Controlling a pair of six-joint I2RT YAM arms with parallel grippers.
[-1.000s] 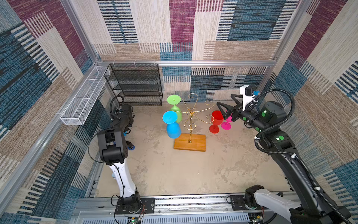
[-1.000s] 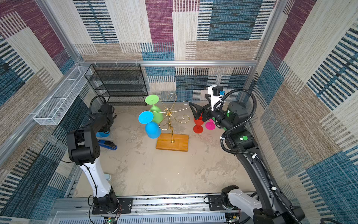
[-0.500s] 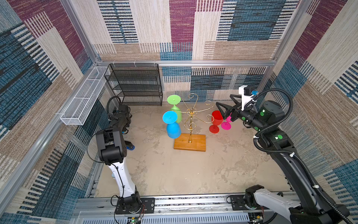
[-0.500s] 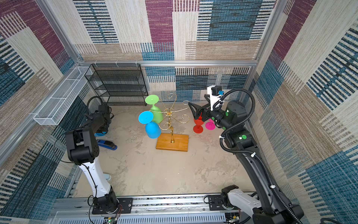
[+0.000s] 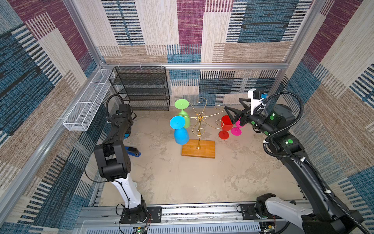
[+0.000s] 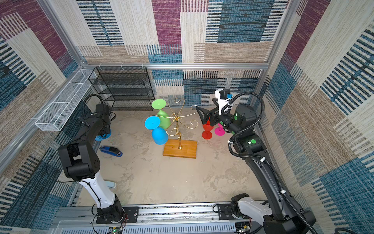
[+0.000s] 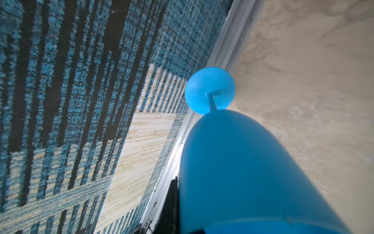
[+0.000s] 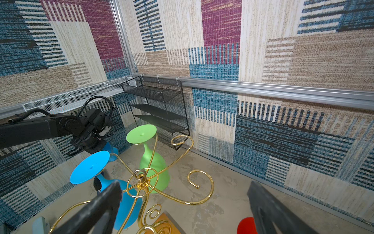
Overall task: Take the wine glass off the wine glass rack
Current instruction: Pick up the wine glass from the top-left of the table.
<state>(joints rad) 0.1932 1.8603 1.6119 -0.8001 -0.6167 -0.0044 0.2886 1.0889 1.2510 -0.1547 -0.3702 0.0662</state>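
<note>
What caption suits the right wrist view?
Open right gripper facing wine glass rack with green glass and blue glass.

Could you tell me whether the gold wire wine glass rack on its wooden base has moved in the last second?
No. The gold wire wine glass rack stands in the same spot, its wooden base unchanged relative to the black mesh shelf unit.

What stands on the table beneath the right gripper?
A red wine glass and a pink wine glass, both upright. The open right gripper covers most of the pink bowl; its foot shows.
</note>
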